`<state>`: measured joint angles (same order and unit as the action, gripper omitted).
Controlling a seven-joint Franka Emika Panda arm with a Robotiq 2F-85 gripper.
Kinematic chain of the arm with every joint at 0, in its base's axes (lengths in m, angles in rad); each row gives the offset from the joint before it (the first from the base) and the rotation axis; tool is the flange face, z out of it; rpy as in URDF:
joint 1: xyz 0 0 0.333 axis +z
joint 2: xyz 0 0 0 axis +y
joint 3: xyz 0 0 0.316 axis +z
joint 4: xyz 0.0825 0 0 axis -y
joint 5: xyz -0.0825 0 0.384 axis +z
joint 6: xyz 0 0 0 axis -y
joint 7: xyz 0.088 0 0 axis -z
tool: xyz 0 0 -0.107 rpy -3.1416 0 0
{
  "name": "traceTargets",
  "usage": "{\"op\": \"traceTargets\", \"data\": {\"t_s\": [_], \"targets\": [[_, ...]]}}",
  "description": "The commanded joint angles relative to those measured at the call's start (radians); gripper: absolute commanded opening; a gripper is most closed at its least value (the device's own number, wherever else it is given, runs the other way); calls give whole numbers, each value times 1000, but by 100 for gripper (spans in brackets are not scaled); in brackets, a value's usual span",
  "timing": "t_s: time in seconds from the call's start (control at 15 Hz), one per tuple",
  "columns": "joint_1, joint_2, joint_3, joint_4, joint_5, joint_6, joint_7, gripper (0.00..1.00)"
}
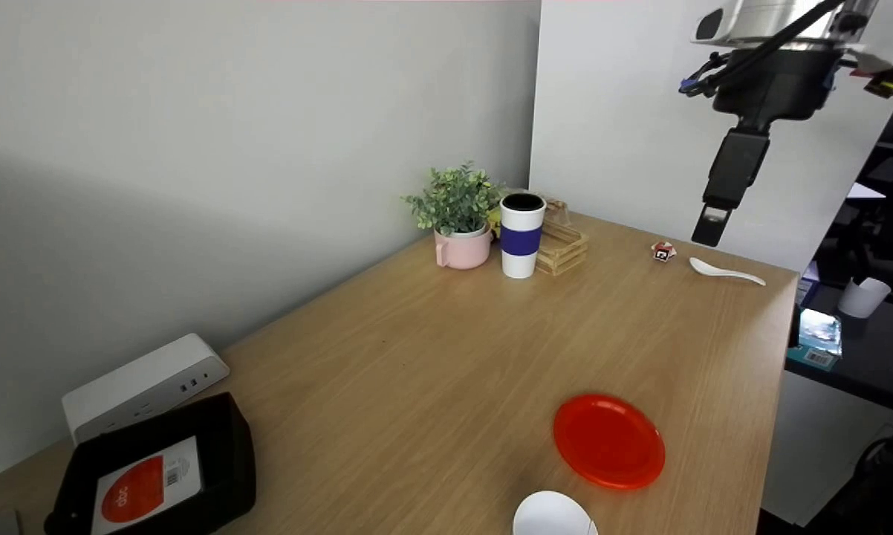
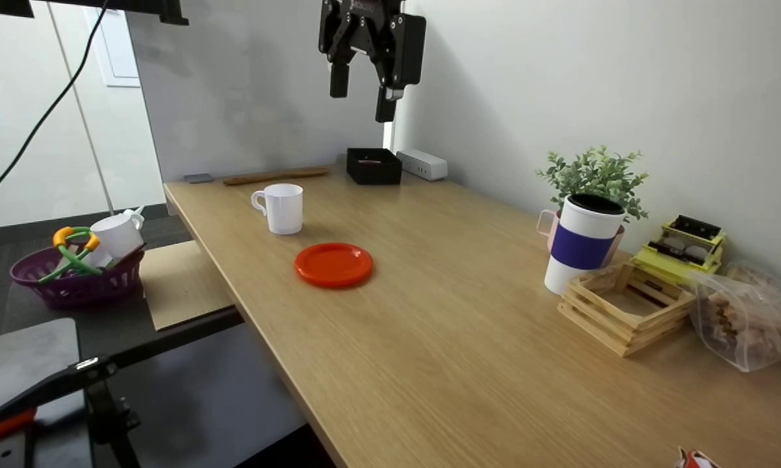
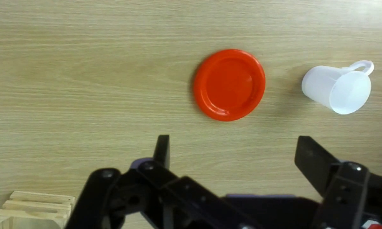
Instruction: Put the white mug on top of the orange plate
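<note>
The white mug [image 2: 284,209] stands upright on the table, its handle toward the table's long edge. In the wrist view the mug [image 3: 321,84] is at the right, and in an exterior view only part of the mug [image 1: 553,514] shows at the bottom edge. The orange plate [image 2: 333,265] lies flat and bare beside the mug, a small gap between them. The plate also shows in an exterior view [image 1: 608,441] and in the wrist view [image 3: 229,85]. My gripper [image 2: 362,99] is open and empty, high above the table. In the wrist view its fingers [image 3: 234,138] are wide apart.
A white tumbler with a purple band [image 1: 521,241], a potted plant [image 1: 458,204] and a wooden crate [image 2: 624,312] stand by the wall. A black tray [image 1: 231,453] and a white power strip [image 1: 145,386] are at one end. A white spoon [image 1: 725,272] lies near the other end.
</note>
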<state>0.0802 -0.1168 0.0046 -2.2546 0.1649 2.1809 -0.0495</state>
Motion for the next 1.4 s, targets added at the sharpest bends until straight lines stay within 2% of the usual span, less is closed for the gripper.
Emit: {"op": "traceTargets", "data": {"t_s": [0.0,0.2,0.4,0.87,1.33], "targets": [[-9,23,20,19,-3,-7,11,100],[-7,70,32,54,-5,-17,22,100],[-12,55,26,35,22,-7,26,100],[28,146,88,109,-33,-43,122,100],[79,313,132,258,-100,-83,204,100]]}}
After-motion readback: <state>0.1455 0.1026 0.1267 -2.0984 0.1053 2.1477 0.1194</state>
